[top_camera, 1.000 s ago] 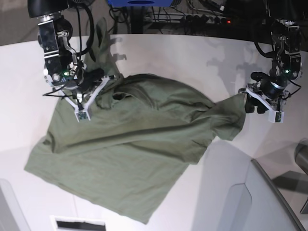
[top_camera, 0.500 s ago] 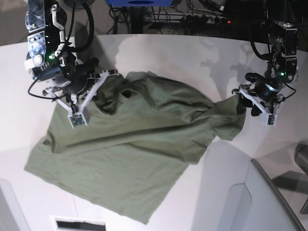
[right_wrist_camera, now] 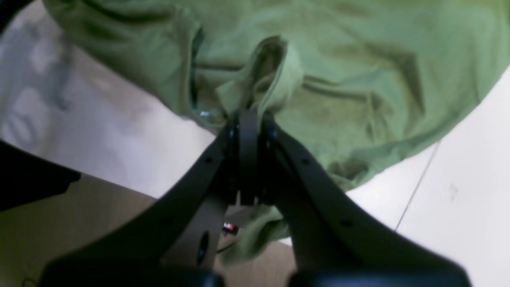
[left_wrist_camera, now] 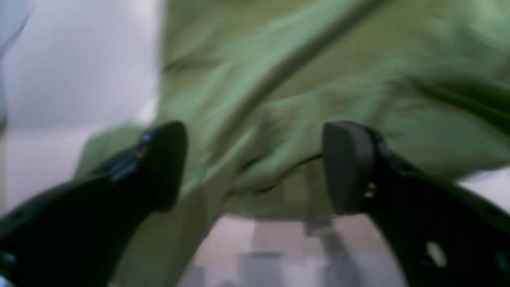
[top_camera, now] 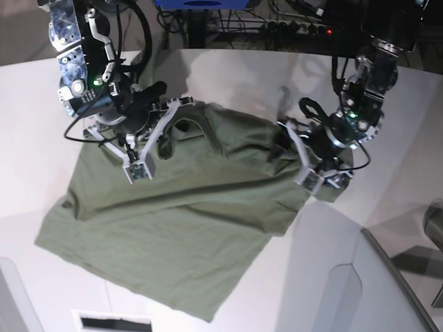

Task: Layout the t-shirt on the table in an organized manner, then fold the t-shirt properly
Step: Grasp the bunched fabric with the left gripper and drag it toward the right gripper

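T-shirt [top_camera: 187, 207]: crumpled mid-frame on worktop [top_camera: 228, 76]. Right claw [right_wrist_camera: 249, 119] pinched a fabric fold; left claw [left_wrist_camera: 255, 167] stood spread, empty. Risk: one-sided pulling could bunch the cloth further.

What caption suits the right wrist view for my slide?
Right pincer shut on a bunched fold of the olive t-shirt above the white table.

cables [top_camera: 291, 24] behind | grey panel [top_camera: 387, 290] front | blue box [top_camera: 201, 3]
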Robot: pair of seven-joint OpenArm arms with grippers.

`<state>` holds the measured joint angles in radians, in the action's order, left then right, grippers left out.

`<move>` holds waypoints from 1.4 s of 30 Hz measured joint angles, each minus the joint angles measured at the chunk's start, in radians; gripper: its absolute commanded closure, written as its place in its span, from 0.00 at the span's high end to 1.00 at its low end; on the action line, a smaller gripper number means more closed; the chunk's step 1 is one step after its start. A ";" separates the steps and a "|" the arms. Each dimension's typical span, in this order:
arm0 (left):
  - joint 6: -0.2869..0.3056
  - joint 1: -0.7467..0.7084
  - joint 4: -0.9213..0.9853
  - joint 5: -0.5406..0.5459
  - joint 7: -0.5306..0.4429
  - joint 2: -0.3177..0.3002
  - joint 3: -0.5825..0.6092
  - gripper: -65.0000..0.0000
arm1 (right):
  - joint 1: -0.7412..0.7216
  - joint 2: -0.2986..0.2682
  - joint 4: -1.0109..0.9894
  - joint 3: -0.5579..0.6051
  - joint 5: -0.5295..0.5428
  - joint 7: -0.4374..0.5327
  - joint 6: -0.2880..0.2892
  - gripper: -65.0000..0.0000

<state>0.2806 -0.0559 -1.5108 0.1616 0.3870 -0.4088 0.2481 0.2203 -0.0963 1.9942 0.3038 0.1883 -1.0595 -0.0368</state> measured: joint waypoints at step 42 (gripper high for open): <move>0.428 0.463 0.144 -0.534 0.342 0.025 0.294 0.86 | 0.006 -0.008 -0.020 -0.005 -0.006 0.000 -0.002 0.00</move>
<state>0.7090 0.4076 -1.3666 -0.3729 0.7292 -0.3836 0.5423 0.2268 -0.1043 1.9743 0.2985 0.1825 -1.0592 -0.0383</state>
